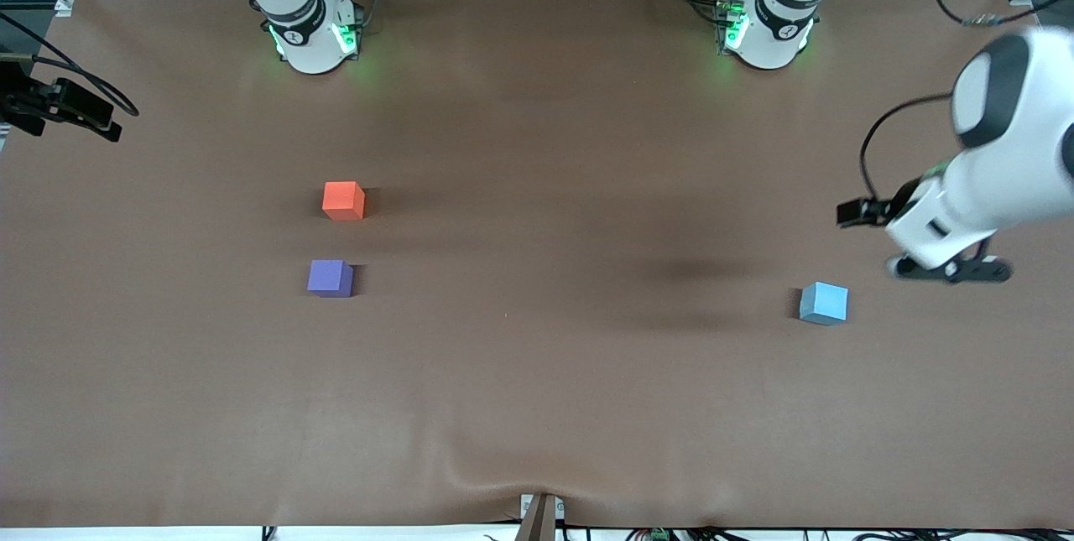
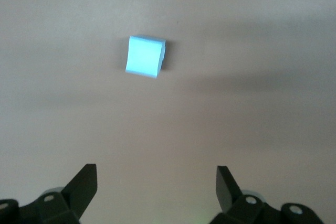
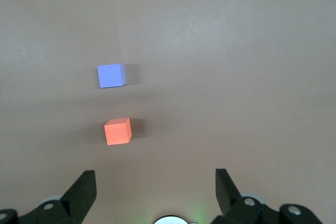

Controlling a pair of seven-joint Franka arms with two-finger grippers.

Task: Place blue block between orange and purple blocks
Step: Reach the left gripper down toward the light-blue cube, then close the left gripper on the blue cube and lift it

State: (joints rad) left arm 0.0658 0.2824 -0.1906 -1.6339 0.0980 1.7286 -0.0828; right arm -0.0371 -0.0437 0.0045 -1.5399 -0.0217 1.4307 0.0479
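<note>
Front view first: the table [image 1: 537,407] wears a flat, brown, matte covering, smooth over most of its width and puckered into a soft wrinkle at the edge nearest the camera. Three small cubes sit on it, all the same size, with crisp edges and a dull, chalky finish.

The blue block [image 1: 823,303] is a pale sky-blue cube resting flat on the table toward my left arm's end, alone and touching nothing. The orange block [image 1: 343,200] and the purple block [image 1: 330,278] lie toward my right arm's end, well apart from the blue one. Seen from the purple block, the orange one sits at about twelve o'clock, farther from the front camera, with a strip of bare table between them. The blue block lies at roughly three o'clock from the purple one, a touch nearer the camera.

My left gripper [image 1: 952,270] hangs in the air over the table at my left arm's end, and the blue block lies at about eight o'clock from it. In my left wrist view its black, wedge-shaped fingers [image 2: 84,182] stand wide apart and hold nothing, with the blue block on the table beneath them.

My right gripper [image 3: 156,174] waits high over my right arm's end, its dark fingers likewise spread and empty, with the orange and purple blocks both below it.
</note>
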